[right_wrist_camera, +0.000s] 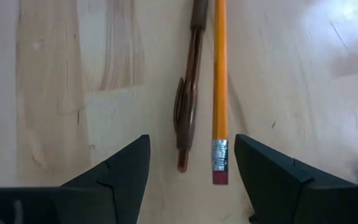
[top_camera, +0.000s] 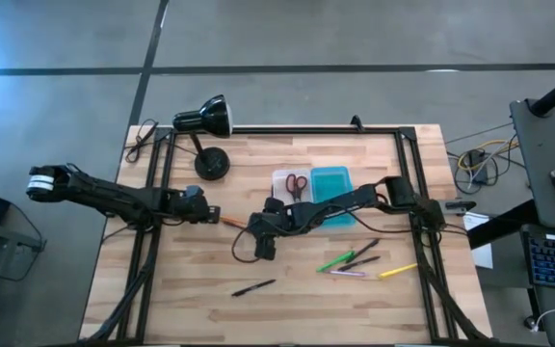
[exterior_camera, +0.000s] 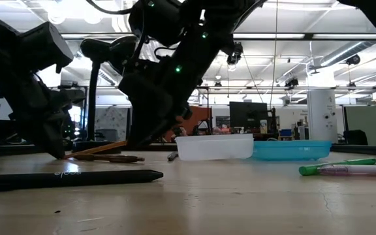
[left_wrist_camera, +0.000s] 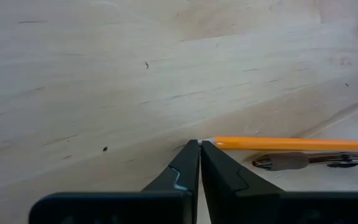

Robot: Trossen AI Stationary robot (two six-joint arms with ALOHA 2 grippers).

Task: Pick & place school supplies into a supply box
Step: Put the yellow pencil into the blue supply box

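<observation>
Lying nearest the bench's front edge, a black pen (top_camera: 253, 287) rests alone on the wooden bench (top_camera: 191, 299); in the low view it stretches across the foreground (exterior_camera: 70, 178). A little farther back on the right side sit a yellow pen (top_camera: 397, 271), a pink pen (top_camera: 347, 273), a green pen (top_camera: 336, 260) and two dark pens (top_camera: 362, 254), loosely fanned and close together.

At mid-bench the right gripper (top_camera: 265, 231) hangs low over the wood with its jaws spread wide, nothing between them; its wrist view shows an orange pencil (right_wrist_camera: 219, 87) and a brown pen (right_wrist_camera: 190, 87) lying side by side just ahead of the dark fingers (right_wrist_camera: 114, 177), the pencil's eraser end toward the camera. The left gripper (top_camera: 197, 205) reaches in from the left, its jaws closed on the pencil's sharpened tip, with the brown pen (left_wrist_camera: 312, 160) beside it.

Beyond the right gripper lies the box (top_camera: 314, 184), open, clear half on the left and teal half on the right; red scissors (top_camera: 296, 183) lie in the clear half. At the far left corner stands a black lamp (top_camera: 205, 120).
</observation>
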